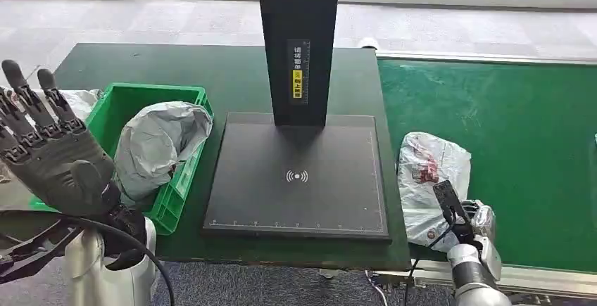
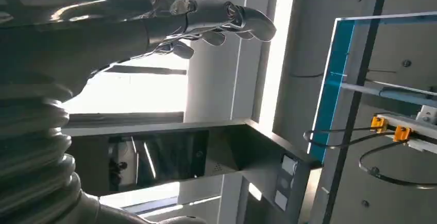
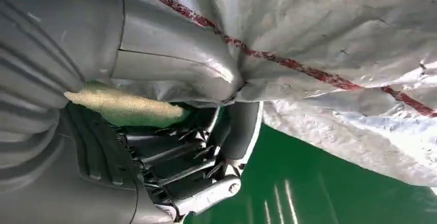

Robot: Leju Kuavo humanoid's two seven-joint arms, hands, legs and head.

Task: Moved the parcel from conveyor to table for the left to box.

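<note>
At least three parcels show in the head view: a white one at lower right on the single green conveyor, a grey one at centre left inside the one green box, and another whitish one behind the left hand. One dark table fills the middle, carrying one black pad and one black post that rises to the top edge. Two robot hands are visible, the left hand at far left and the right hand at lower right.
</note>
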